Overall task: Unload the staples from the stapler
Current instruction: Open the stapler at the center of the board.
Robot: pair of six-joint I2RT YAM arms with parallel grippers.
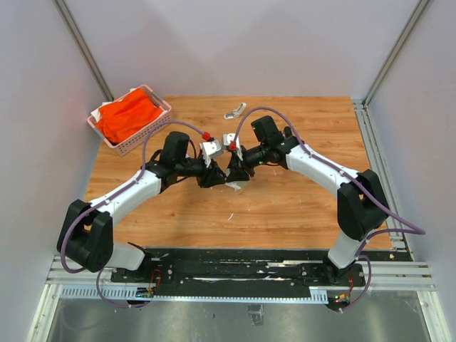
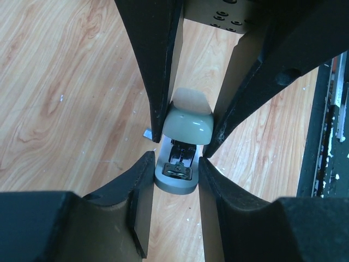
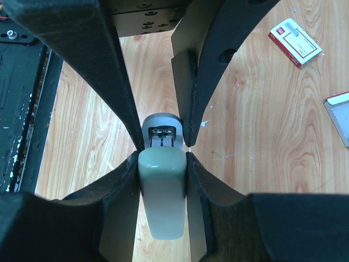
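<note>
The stapler is held well above the table between both grippers. In the left wrist view my left gripper is shut on its grey base, and the metal staple channel shows under the raised pale top. In the right wrist view my right gripper is shut on the pale top cover, with the grey base beyond it. A tiny grey strip, perhaps staples, lies on the wood beside the stapler. No staples are clear inside the channel.
A pink basket with an orange cloth stands at the back left. A small white box with a red label and a flat white piece lie at the back, the box also in the top view. White specks dot the wood.
</note>
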